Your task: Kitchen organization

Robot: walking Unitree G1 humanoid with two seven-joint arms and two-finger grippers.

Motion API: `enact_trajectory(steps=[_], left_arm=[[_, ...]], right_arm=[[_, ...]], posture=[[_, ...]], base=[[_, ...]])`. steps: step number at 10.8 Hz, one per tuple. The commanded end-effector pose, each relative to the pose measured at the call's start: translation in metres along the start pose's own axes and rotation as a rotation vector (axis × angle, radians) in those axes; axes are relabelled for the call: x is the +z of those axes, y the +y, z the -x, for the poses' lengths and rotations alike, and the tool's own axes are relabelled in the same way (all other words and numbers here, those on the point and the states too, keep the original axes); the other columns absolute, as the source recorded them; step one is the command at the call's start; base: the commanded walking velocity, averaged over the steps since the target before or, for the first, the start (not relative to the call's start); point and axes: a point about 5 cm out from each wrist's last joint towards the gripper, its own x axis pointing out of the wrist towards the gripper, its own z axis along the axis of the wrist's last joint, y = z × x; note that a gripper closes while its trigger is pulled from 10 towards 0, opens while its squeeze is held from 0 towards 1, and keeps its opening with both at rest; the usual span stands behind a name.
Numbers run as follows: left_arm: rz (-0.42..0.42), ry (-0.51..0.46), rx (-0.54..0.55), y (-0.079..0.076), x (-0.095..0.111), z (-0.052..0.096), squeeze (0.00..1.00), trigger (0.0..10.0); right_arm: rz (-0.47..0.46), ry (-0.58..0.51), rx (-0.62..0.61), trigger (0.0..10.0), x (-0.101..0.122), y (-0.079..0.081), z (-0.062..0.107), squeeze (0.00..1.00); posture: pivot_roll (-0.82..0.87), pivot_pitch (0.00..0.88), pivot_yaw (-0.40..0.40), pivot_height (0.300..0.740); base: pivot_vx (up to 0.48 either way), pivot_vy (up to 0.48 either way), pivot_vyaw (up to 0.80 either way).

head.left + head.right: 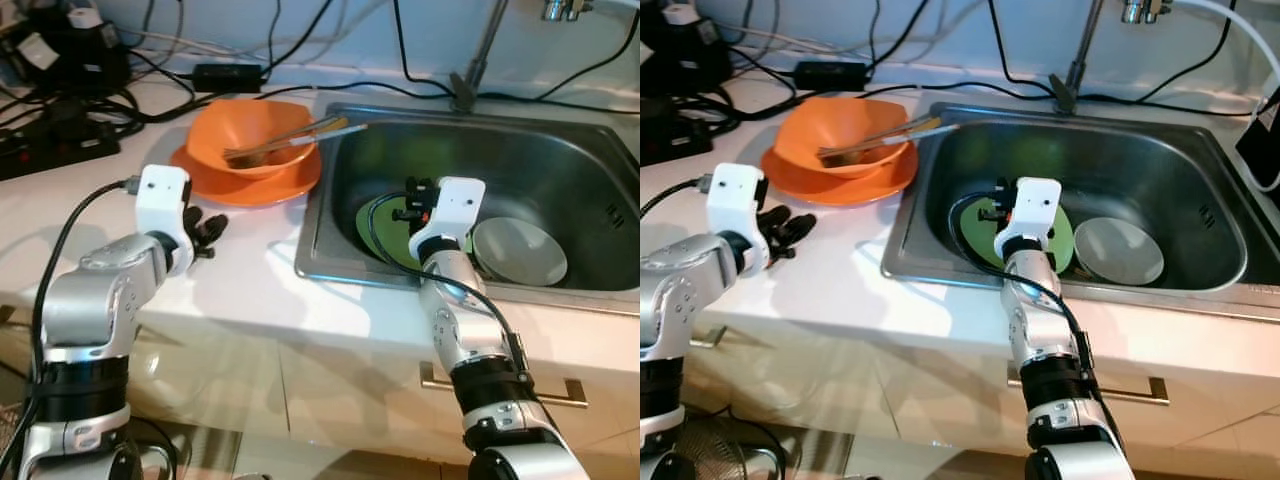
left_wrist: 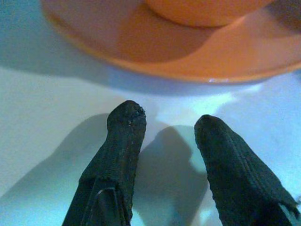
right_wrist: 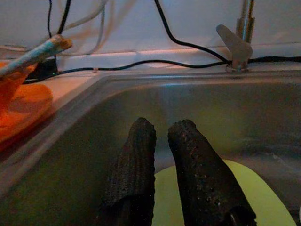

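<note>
One green plate [image 1: 388,232] lies just below the nearly clenched, empty right end effector [image 3: 162,128] inside the sink [image 1: 520,150].

The right arm's white wrist block covers the green plate's [image 1: 385,235] centre; the faucet [image 1: 480,50] top runs past the 12 o'clock edge.

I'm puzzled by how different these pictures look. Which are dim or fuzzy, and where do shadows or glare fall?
Left eye view: evenly lit, slightly soft, with a pale sheen on the counter. Left wrist view: the orange plate is blurred, and the left gripper casts dark shadows on the white counter. Right wrist view: dim inside the sink, with the right gripper sharper than the green plate.
</note>
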Motion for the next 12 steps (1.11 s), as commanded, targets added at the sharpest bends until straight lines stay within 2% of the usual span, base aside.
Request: enact_trajectory(steps=[1, 2, 4, 5, 8, 10, 12], left_arm=[[-0.006, 0.010, 0.033, 0.005, -0.002, 0.004, 0.00, 10.0], [-0.028, -0.034, 0.044, 0.004, 0.007, 0.007, 0.00, 10.0], [-0.055, -0.158, 0.028, -0.008, 0.032, 0.013, 0.00, 10.0], [-0.064, -0.175, 0.016, -0.012, 0.035, 0.012, 0.00, 10.0], [-0.068, -0.164, -0.050, -0.025, 0.036, 0.003, 0.00, 10.0], [-0.067, -0.140, -0.131, -0.042, 0.032, -0.014, 0.00, 10.0], [-0.067, -0.136, -0.149, -0.046, 0.033, -0.022, 0.00, 10.0]], right_arm=[[-0.011, 0.002, 0.003, 10.0, -0.001, -0.001, 0.000, 0.00], [-0.012, 0.003, 0.000, 10.0, -0.002, -0.002, 0.001, 0.00], [-0.013, 0.006, -0.006, 10.0, -0.005, -0.002, 0.002, 0.00], [-0.016, 0.008, -0.005, 10.0, -0.007, -0.001, 0.004, 0.00], [-0.019, 0.009, -0.015, 10.0, -0.010, -0.002, 0.011, 0.00], [-0.019, 0.013, -0.031, 10.0, -0.012, -0.004, 0.016, 0.00], [-0.018, 0.013, -0.037, 10.0, -0.013, -0.005, 0.019, 0.00]], posture=[[0.29, 0.044, -0.019, 0.740], [0.29, 0.048, -0.018, 0.740], [0.29, 0.060, -0.014, 0.740], [0.29, 0.066, -0.008, 0.740], [0.26, 0.090, 0.015, 0.740], [0.23, 0.102, 0.035, 0.740], [0.22, 0.105, 0.041, 0.740]], base=[[0.000, 0.000, 0.00], [0.000, 0.000, 0.00], [0.000, 0.000, 0.00], [0.000, 0.000, 0.00], [0.000, 0.000, 0.00], [0.000, 0.000, 0.00], [0.000, 0.000, 0.00]])
